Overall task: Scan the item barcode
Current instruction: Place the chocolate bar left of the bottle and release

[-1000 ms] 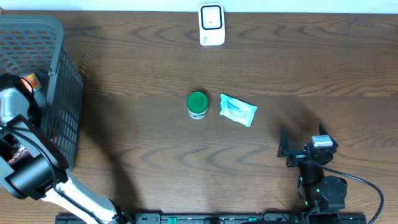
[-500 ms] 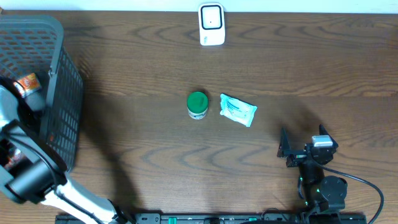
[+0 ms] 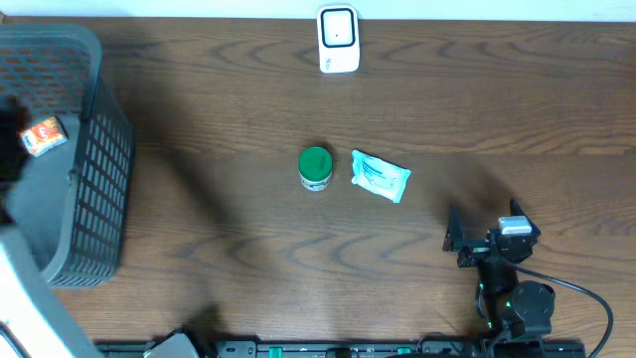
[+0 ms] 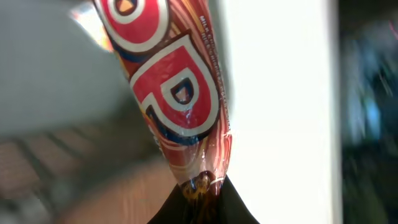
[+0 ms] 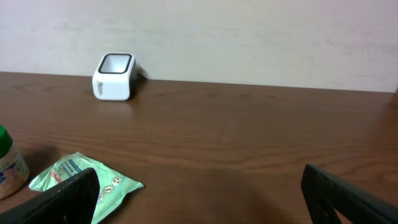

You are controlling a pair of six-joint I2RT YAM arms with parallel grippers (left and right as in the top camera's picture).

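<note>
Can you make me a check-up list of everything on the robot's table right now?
Surface: dark wooden table, no spills seen.
Job's things: white box-shaped scanner at the far edge; red-and-white shiny wrapped packet lifted over the basket.
Clutter: green-lidded jar beside mint-green plastic packet; grey plastic mesh basket at the left.
Grippers: left tool shut on the wrapped packet's end; right tool open, holding nothing.
Cables: black cable by the right arm's base.
Surroundings: pale wall behind the table.

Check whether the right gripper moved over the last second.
No. Right gripper holds the same spot below-right of the wipes packet, jaws open.
</note>
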